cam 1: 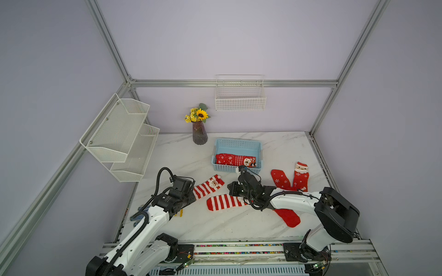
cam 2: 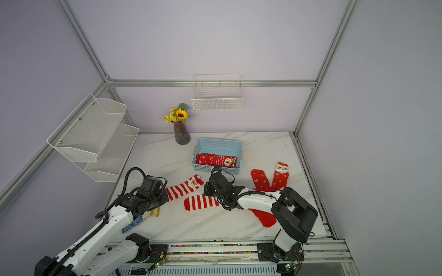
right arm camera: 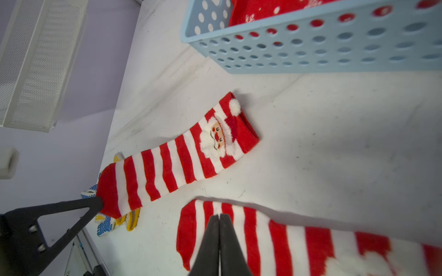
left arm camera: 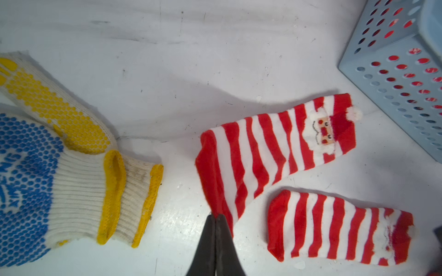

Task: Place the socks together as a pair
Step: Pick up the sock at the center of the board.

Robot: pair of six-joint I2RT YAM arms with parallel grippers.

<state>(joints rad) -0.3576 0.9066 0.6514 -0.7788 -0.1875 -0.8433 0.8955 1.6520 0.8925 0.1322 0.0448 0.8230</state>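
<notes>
Two red-and-white striped socks lie side by side at mid-table. The one with a Santa cuff (cam 1: 208, 187) (left arm camera: 275, 148) has its red toe pinched in my left gripper (left arm camera: 216, 216), which is shut on it. The left gripper's fingers (right arm camera: 94, 205) also show at that toe in the right wrist view. The other striped sock (cam 1: 223, 202) (right arm camera: 275, 239) lies flat. My right gripper (right arm camera: 219, 216) hovers over it with jaws together and no fabric visibly between them. Snowflake socks (cam 1: 301, 178) lie at the right, and a plain red sock (cam 1: 288, 217) lies under the right arm.
A blue basket (cam 1: 239, 143) behind the socks holds a folded snowflake sock (cam 1: 235, 159). A blue-dotted glove (left arm camera: 31, 167) and a yellow-dotted glove (left arm camera: 55, 105) lie by the left arm. A flower vase (cam 1: 199, 132) stands at the back. White racks (cam 1: 119, 133) and a wire basket (cam 1: 240, 98) hang on the walls.
</notes>
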